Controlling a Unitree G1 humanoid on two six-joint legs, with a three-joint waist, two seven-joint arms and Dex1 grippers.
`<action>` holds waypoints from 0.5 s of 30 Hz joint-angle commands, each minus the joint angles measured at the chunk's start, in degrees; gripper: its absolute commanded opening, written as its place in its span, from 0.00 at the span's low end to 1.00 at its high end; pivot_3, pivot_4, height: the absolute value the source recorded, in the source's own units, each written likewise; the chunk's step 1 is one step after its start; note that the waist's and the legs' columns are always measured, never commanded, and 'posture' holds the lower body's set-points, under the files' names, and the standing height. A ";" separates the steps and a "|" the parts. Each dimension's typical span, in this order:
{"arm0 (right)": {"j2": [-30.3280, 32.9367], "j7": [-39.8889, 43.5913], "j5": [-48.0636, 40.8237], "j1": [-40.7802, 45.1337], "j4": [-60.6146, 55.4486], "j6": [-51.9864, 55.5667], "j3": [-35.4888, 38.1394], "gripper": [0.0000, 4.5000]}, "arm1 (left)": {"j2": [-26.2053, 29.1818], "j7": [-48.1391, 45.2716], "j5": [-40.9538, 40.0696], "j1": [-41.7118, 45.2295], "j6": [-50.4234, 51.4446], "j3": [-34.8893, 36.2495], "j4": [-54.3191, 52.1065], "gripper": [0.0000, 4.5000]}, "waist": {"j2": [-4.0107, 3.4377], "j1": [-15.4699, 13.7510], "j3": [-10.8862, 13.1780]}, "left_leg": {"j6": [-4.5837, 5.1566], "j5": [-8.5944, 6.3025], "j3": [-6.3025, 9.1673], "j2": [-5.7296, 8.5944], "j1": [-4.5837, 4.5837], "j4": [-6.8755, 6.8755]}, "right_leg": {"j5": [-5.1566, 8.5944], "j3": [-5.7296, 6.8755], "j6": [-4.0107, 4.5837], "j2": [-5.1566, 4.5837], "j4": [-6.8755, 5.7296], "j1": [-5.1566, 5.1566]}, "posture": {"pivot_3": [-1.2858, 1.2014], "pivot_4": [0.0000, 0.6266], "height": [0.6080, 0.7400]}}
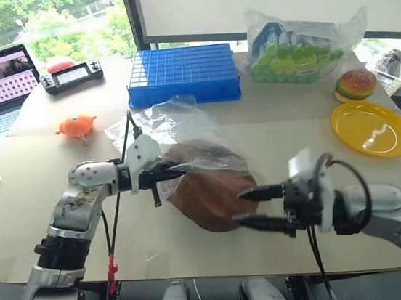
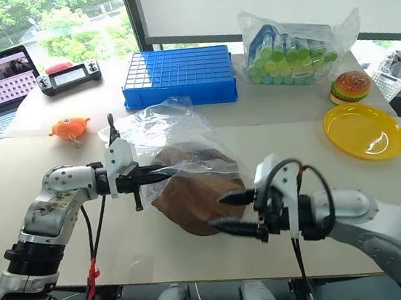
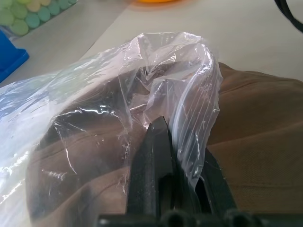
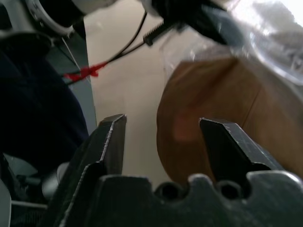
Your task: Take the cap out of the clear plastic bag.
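Left tool (image 1: pixel 177 172) level, pinching clear plastic bag (image 1: pixel 175 124)

Brown cap (image 1: pixel 209 193), clear plastic bag (image 1: pixel 172 124), blue crate (image 1: pixel 182 74), yellow plate (image 1: pixel 370 127).

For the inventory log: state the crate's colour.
Bright blue crate, gridded inside; the left eye view shows it best.

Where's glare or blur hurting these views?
Left eye view: window behind is bright; the clear plastic bag catches highlights. Left wrist view: bag film glints white, cap beneath reads fine, left gripper's fingers dark and soft. Right wrist view: right gripper's fingers and cap edge soft; bag overexposed.
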State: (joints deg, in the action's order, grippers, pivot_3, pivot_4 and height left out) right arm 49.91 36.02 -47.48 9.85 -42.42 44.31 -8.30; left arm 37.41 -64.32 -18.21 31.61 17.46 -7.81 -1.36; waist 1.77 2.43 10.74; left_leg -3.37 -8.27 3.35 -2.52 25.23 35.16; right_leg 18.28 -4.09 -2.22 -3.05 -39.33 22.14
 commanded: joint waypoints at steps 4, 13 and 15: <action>-3.27 -1.87 20.58 4.50 6.65 -6.40 -11.36 0.99 | -0.45 0.04 -0.14 0.14 -0.03 0.49 -1.84 0.00 | 0.01 -0.05 0.00 | 0.00 0.00 0.01 0.01 0.00 0.01 | 0.00 0.01 -0.01 -0.01 0.00 -0.01 | 0.52 0.24 0.92; -4.92 -3.69 40.34 7.00 14.43 -11.53 -19.00 0.99 | -0.70 0.43 -0.27 0.57 1.12 0.74 -1.73 0.00 | 0.02 -0.13 -0.01 | 0.00 0.00 0.01 0.01 0.00 0.04 | -0.01 0.01 -0.02 -0.01 -0.01 -0.02 | 0.52 0.24 0.92; -5.85 -3.12 41.11 6.06 14.57 -10.77 -19.31 0.99 | -0.80 0.68 -0.21 0.73 1.38 0.84 -1.61 0.00 | 0.03 -0.14 -0.02 | 0.00 0.00 0.03 0.01 0.00 0.03 | -0.01 0.03 -0.01 0.00 -0.01 -0.02 | 0.52 0.24 0.92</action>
State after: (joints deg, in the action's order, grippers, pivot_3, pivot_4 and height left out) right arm 44.31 32.42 -8.07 17.31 -29.42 32.27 -26.66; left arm 36.58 -63.89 -18.11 31.40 18.94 -7.91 -1.53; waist 1.80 2.29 10.72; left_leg -3.37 -8.26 3.38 -2.51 25.22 35.19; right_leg 18.26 -4.06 -2.23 -3.06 -39.34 22.11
